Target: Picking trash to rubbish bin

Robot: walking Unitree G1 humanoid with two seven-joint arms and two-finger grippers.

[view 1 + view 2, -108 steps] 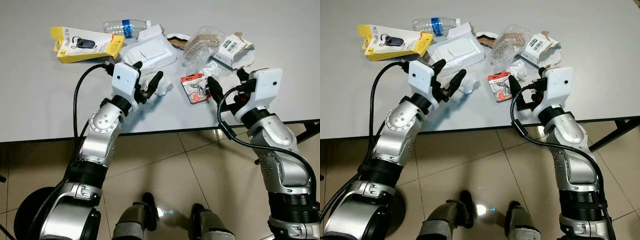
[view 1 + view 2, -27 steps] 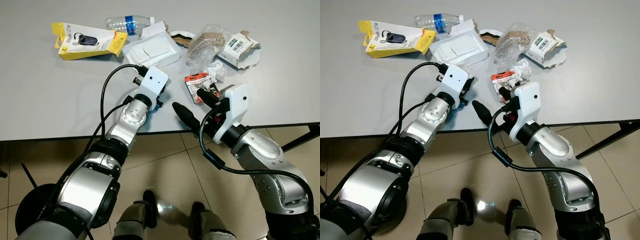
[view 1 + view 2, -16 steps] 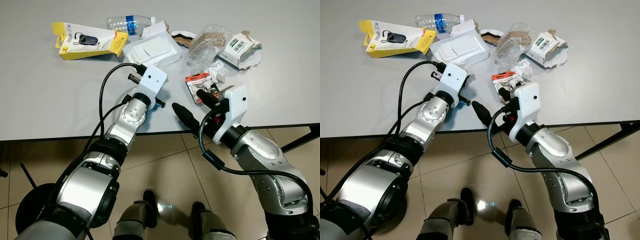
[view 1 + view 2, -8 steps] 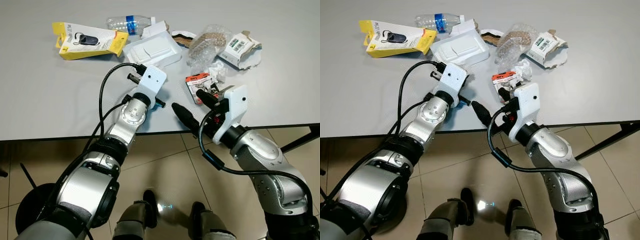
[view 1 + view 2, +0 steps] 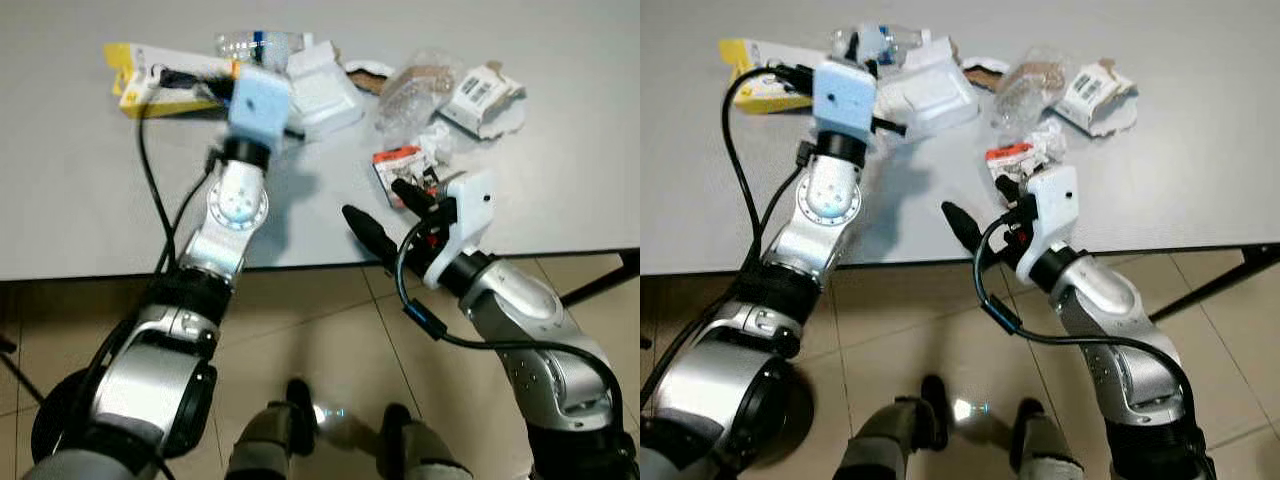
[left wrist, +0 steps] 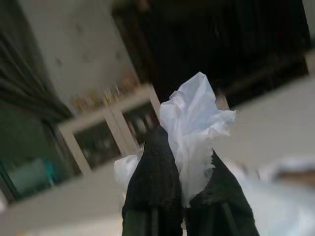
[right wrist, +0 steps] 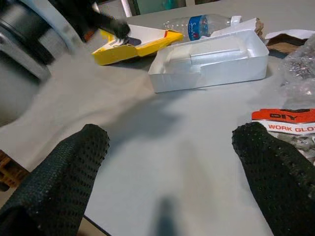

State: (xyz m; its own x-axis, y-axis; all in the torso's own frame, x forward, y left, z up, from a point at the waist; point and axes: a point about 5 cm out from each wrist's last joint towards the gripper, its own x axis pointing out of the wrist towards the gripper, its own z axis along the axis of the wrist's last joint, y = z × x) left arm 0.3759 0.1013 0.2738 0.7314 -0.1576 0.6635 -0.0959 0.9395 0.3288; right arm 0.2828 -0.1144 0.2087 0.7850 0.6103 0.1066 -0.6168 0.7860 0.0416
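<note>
My left gripper (image 6: 183, 150) is shut on a crumpled white tissue (image 6: 196, 118) and is raised above the grey table (image 5: 80, 200), its white wrist box (image 5: 258, 100) over the table's far left. My right gripper (image 5: 386, 212) stands open near the front edge, beside a red "DIY" pack (image 5: 398, 163) that also appears as the pack (image 7: 288, 123) in the right wrist view. Further trash lies at the back: a yellow package (image 5: 150, 75), a clear bottle (image 5: 255, 45), a white tray (image 5: 325, 90), a bubble-wrap bag (image 5: 410, 85), a torn barcode box (image 5: 482, 95) and a white paper wad (image 5: 436, 140).
The table's front edge (image 5: 300, 265) runs just below my right gripper, with tiled floor (image 5: 330, 340) beneath. A dark table leg (image 5: 600, 285) slants at the right. My own feet (image 5: 300, 400) stand on the tiles.
My left arm has swung up and away from the table's front, lifting the tissue over the far-left trash. The right arm has shifted to the left.
</note>
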